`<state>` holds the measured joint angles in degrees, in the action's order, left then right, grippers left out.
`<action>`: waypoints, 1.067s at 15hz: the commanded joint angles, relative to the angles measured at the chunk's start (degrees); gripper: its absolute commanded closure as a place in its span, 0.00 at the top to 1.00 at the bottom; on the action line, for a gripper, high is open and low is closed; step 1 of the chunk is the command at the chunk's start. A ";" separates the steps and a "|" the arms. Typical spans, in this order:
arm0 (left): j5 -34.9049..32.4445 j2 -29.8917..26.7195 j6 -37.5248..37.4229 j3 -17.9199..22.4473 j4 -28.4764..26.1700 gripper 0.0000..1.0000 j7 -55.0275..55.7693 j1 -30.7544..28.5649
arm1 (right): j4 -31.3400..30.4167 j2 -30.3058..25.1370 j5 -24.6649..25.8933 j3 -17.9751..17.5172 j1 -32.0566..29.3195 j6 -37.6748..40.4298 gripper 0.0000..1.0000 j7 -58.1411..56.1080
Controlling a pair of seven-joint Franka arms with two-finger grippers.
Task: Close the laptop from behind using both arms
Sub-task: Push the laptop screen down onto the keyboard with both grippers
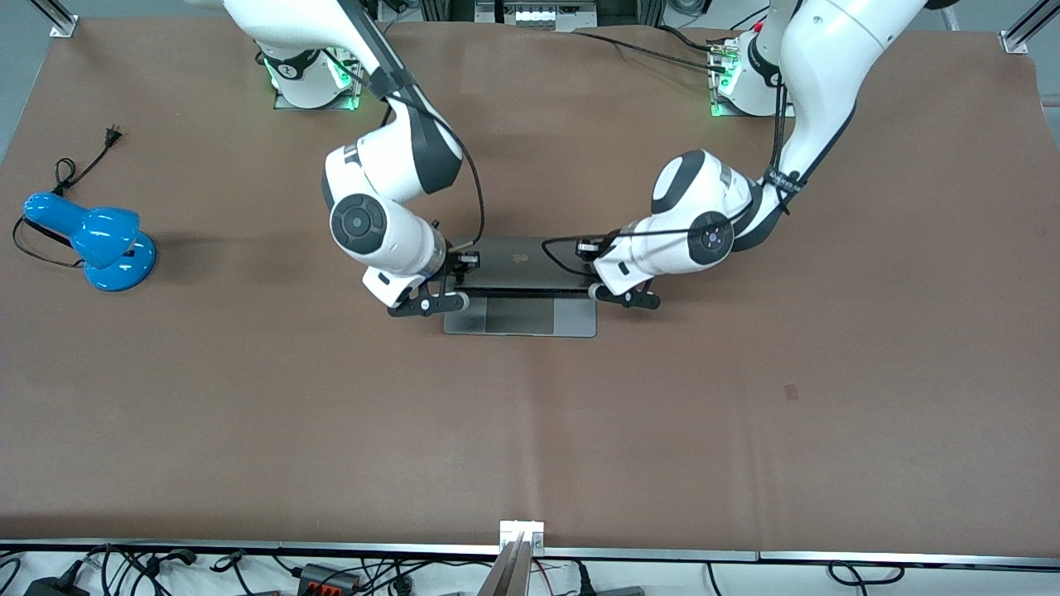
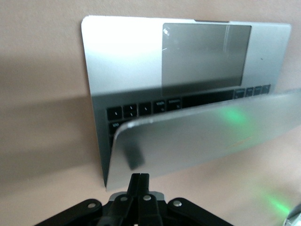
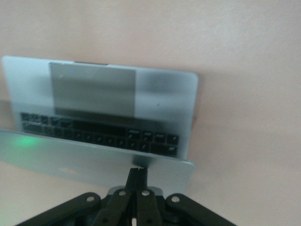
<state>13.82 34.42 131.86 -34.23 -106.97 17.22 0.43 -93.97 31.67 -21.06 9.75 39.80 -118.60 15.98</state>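
Laptop [image 1: 520,316] sits mid-table, base flat, lid tilted forward over the keyboard, partly lowered. Trackpad [image 1: 519,315] on the side of the base nearer the front camera. Right gripper [image 1: 431,303] against the lid's back at the corner toward the right arm's end; fingers [image 3: 136,181] pressed together. Left gripper [image 1: 633,296] against the lid's back at the corner toward the left arm's end, fingers [image 2: 139,183] together. Desk lamp [image 1: 95,240] stands well apart, near the table edge at the right arm's end.

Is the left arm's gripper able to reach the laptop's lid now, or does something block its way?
Probably yes. The left gripper, fingers shut, already sits at the back of the lid of the laptop, near one corner. Nothing lies between them; the right gripper is at the other corner.
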 commanded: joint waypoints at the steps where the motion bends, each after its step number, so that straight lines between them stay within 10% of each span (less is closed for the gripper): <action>1: -4.58 4.33 -0.11 0.57 4.31 0.00 2.81 1.41 | 3.62 4.80 2.16 0.27 0.01 0.12 0.00 1.34; 16: -8.46 9.09 5.61 5.49 6.16 0.00 4.40 5.99 | 3.71 12.01 2.25 0.27 0.89 -8.93 0.00 1.25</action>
<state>7.32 42.66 137.05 -29.40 -102.15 20.26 5.57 -91.58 42.63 -19.72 10.00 40.36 -127.49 15.99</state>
